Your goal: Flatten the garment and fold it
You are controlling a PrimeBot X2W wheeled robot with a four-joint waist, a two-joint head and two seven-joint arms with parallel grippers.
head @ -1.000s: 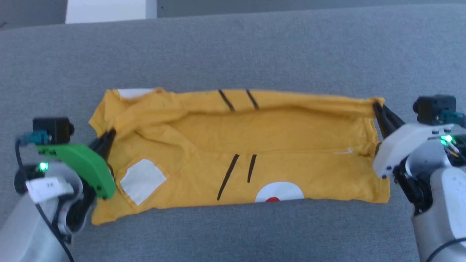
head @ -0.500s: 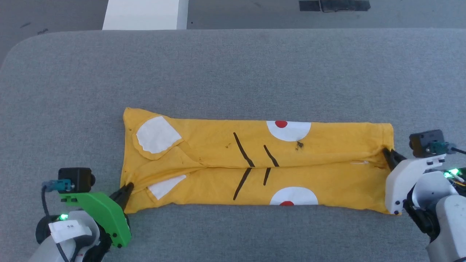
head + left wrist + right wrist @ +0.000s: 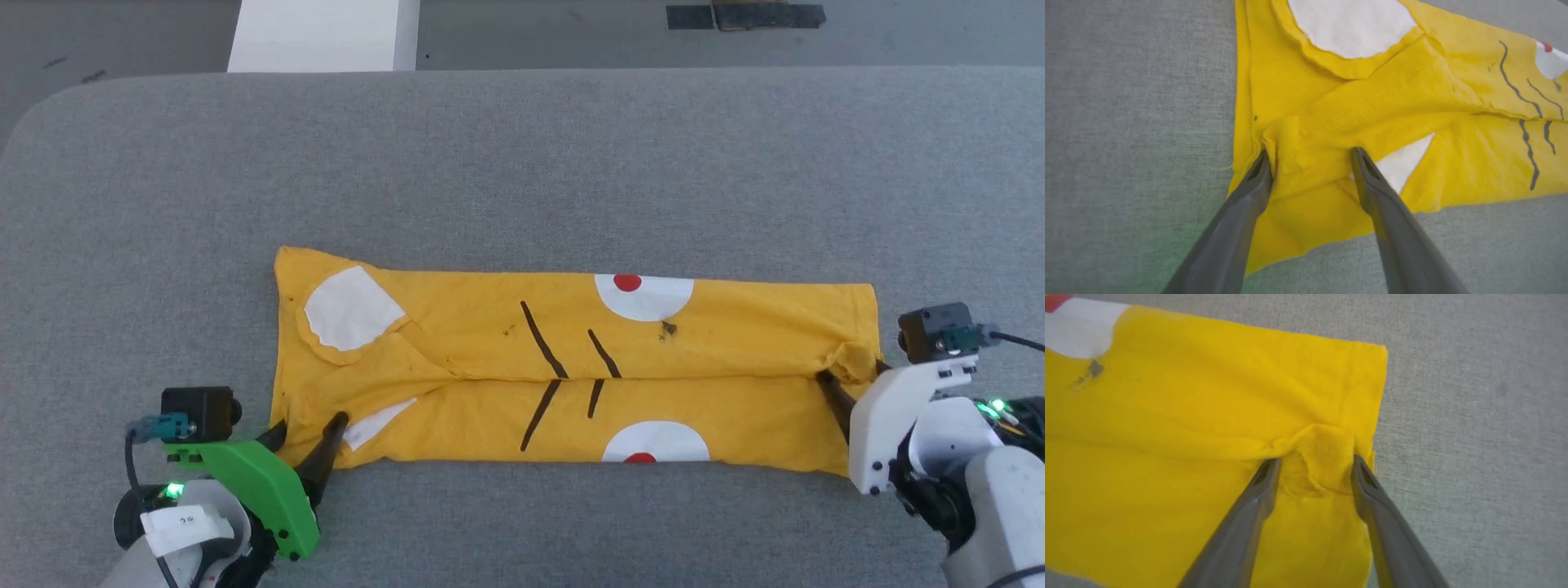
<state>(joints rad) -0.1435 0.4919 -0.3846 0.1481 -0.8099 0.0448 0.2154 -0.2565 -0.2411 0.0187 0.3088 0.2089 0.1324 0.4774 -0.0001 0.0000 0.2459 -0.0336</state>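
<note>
Crosswise, garment (image 3: 490, 343) lying lengthwise left-right, left end effector (image 3: 1310, 154) and right end effector (image 3: 1315, 459) both spread

This looks like a robot test room or lab, not a home. The bench (image 3: 522, 147) is a broad slab wrapped in plain grey woven cloth, its far left corner rounded off. Beyond its far edge lies a smooth dark grey floor (image 3: 122, 33). A dark strip (image 3: 743, 15) that looks like tape is stuck down on it, and a plain white block (image 3: 322, 33) stands close to the bench. Small black cameras (image 3: 196, 404) and green indicator lights (image 3: 173, 490) are fixed to the robot arms (image 3: 992, 498) reaching over the cloth top.
</note>
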